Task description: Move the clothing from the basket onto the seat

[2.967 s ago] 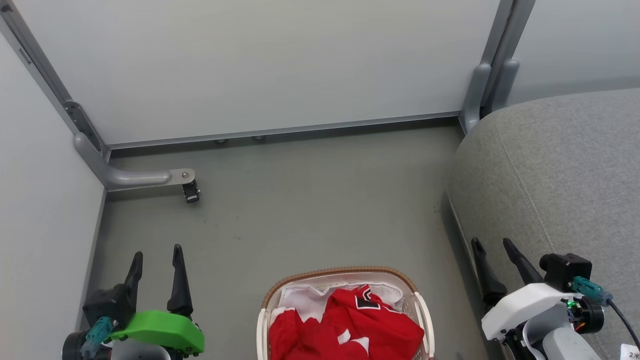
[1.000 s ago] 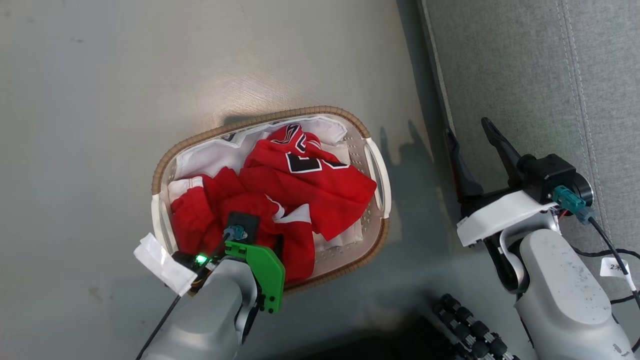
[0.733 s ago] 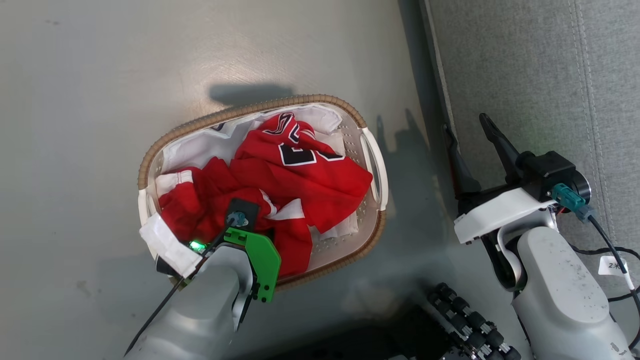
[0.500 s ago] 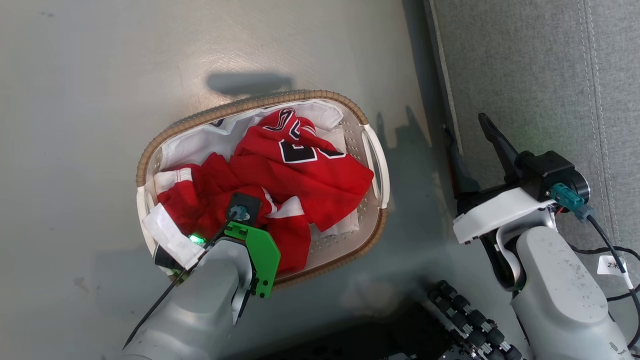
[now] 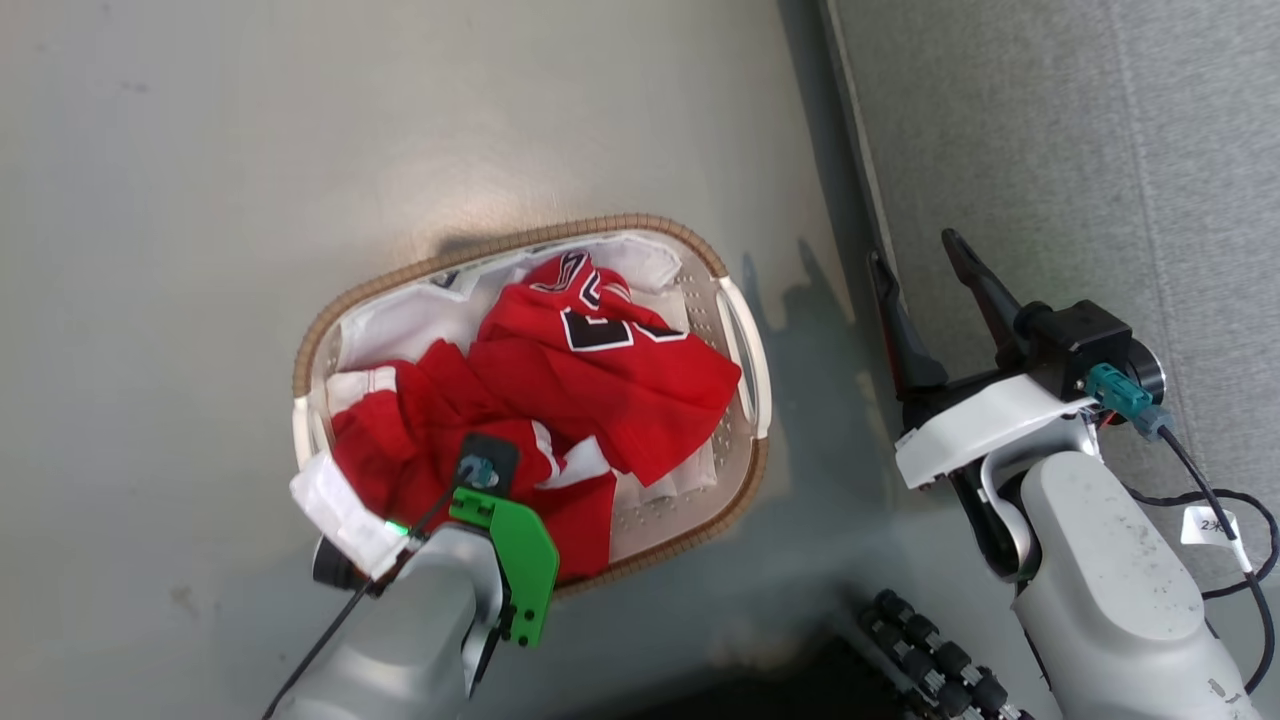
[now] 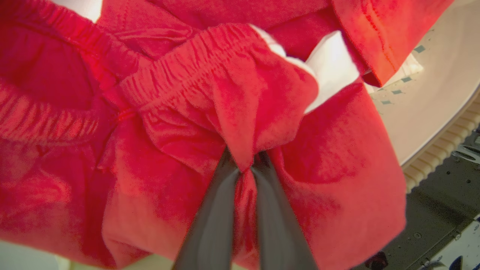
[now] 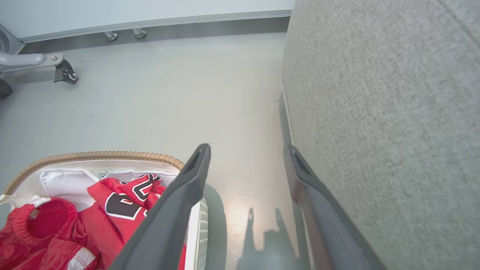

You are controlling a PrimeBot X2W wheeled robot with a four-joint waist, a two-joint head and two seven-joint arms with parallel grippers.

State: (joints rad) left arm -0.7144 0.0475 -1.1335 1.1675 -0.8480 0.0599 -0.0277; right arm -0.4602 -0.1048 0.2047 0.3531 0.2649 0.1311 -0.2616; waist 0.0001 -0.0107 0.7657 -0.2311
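The left jaws are pinched shut on a fold of the red shorts at the near end of the basket, and the seat lies to the right, beside the wide-open, empty right jaws.

Floor: smooth grey, faintly scuffed, with a few small dark specks.
Light: a pale sheen lies on the floor from overhead; soft shadows fall beside the sofa's edge.
Wall: a plain pale panel at the far end, edged below by a metal strip, with two small feet under it.
Frame: a grey metal leg ending in a black castor on the floor.
Furniture: a sofa cushion in grey woven fabric, its side dropping straight to the floor.
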